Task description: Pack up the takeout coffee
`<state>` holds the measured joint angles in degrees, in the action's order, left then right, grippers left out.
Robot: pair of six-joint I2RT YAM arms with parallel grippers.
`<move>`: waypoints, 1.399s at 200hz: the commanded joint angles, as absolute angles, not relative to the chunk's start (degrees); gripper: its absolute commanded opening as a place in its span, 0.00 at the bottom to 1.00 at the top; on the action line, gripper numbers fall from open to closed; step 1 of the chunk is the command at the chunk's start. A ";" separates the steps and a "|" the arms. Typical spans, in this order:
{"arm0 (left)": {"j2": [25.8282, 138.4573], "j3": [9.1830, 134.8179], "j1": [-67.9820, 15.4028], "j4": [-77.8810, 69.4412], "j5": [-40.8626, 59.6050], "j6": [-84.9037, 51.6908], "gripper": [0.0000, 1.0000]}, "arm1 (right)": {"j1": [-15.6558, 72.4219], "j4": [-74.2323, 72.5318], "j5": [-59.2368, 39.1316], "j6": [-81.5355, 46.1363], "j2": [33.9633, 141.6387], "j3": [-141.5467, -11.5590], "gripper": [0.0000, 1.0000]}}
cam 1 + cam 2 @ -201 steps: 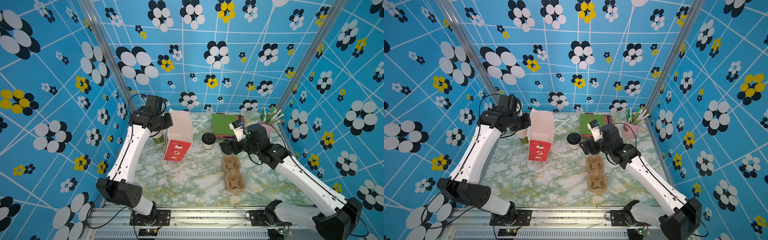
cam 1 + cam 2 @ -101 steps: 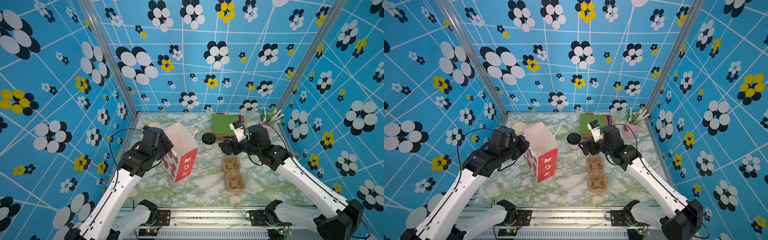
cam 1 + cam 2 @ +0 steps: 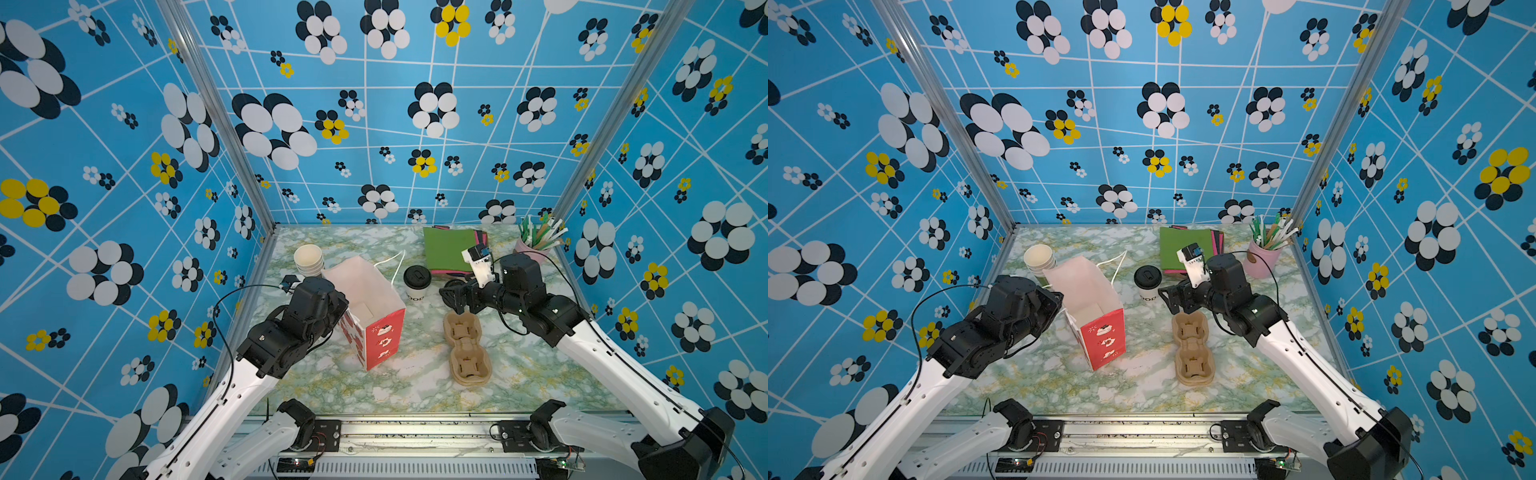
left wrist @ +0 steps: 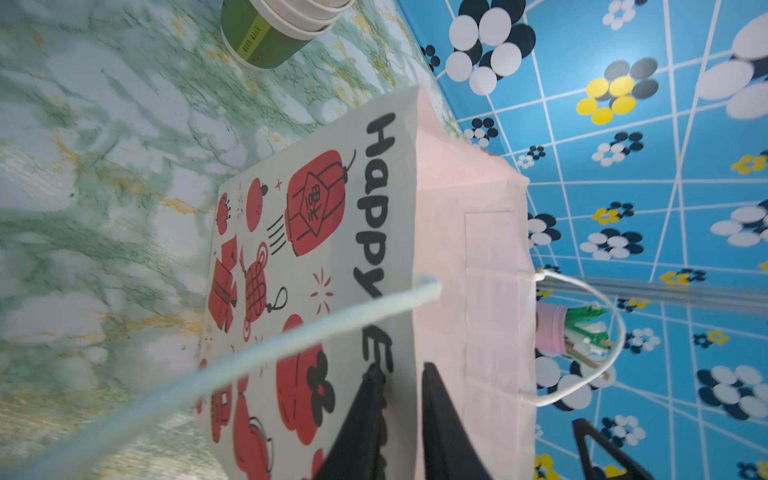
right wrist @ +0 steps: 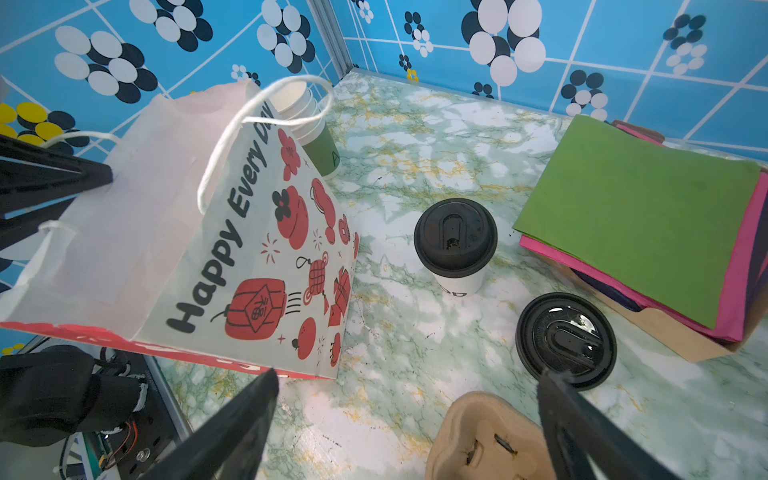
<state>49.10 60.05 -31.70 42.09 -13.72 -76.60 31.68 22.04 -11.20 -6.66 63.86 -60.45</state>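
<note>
White paper cup with black plastic sip lid point(image 3: 417, 283) stands upright on the marble-patterned bench point(image 3: 415, 390), between the red-and-white paper bag point(image 3: 382, 336) and the right pincer point(image 5: 407, 374) — released, empty. Likely light, crushable: grasp sidewall below lid. Left pincer point(image 4: 401, 368) narrowly parted astride bag rim.

Black lettering on the white paper carrier bag with red drawings point(image 5: 232, 249) read "Happy Every Da", the end unclear; a red lantern point(image 5: 255, 309) printed on it bore the character 福. The small white paper cup with black lid point(image 5: 459, 284) showed only partial dark letters, "OD".
</note>
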 commanded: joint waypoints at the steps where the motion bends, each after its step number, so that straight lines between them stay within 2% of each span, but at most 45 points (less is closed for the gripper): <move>1: 47.21 59.54 -32.08 41.25 -15.66 -78.03 0.37 | 31.54 22.33 -12.30 -6.15 63.81 -60.11 0.99; 34: 45.36 60.98 -32.39 43.47 -16.86 -78.92 0.54 | 31.51 22.79 -12.30 -6.07 63.98 -60.05 0.99; 96: 44.96 67.77 -33.12 45.53 -18.77 -70.06 0.60 | 31.50 23.41 -12.04 -6.50 64.03 -60.36 0.99; 110: 47.13 71.23 -33.26 45.70 -18.45 -61.59 0.60 | 31.49 23.64 -11.87 -6.77 63.77 -60.21 0.99; 137: 54.97 82.20 -33.31 50.83 -15.63 -37.24 0.65 | 31.55 25.78 -10.50 -6.77 63.11 -59.84 0.99; 160: 62.00 92.07 -33.15 59.21 -15.37 -17.21 0.81 | 31.55 28.11 -9.11 -6.65 62.11 -59.21 0.99; 187: 70.36 101.04 -28.71 68.06 -7.63 -1.47 0.92 | 31.59 29.37 -8.25 -6.78 60.28 -57.95 0.99; 203: 76.52 106.54 -22.95 74.67 -1.13 2.35 0.93 | 31.50 30.17 -7.70 -6.77 59.41 -57.75 0.99; 249: 86.31 110.39 -17.75 77.93 2.13 8.38 0.89 | 31.52 33.23 -6.59 -6.01 58.71 -57.78 0.99; 265: 87.98 110.18 -16.43 77.21 4.75 8.91 0.85 | 31.54 34.21 -6.42 -5.93 58.58 -57.92 0.99; 280: 89.26 109.65 -15.41 76.06 5.29 9.29 0.76 | 31.44 34.67 -6.33 -6.03 58.37 -57.74 0.99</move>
